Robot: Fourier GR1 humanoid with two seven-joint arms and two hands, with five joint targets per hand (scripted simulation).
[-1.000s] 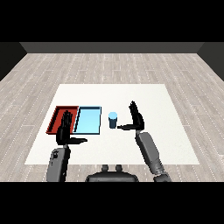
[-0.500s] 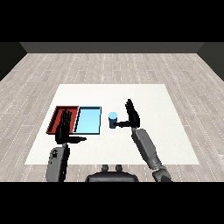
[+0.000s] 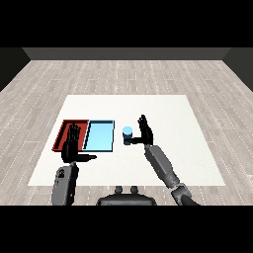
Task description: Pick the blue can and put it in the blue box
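Head view: white table (image 3: 197,148) on grey plank floor (image 3: 123,79), dark walls.

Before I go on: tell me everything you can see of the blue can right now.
The blue can is a small light blue cylinder with a paler round top. It stands upright on the white table, just right of the blue tray and outside it. The right hand is at its right side, fingers straight and pointing up, thumb reaching toward the can's lower part. Whether they touch cannot be told.

Even, bright light (faint shadows)
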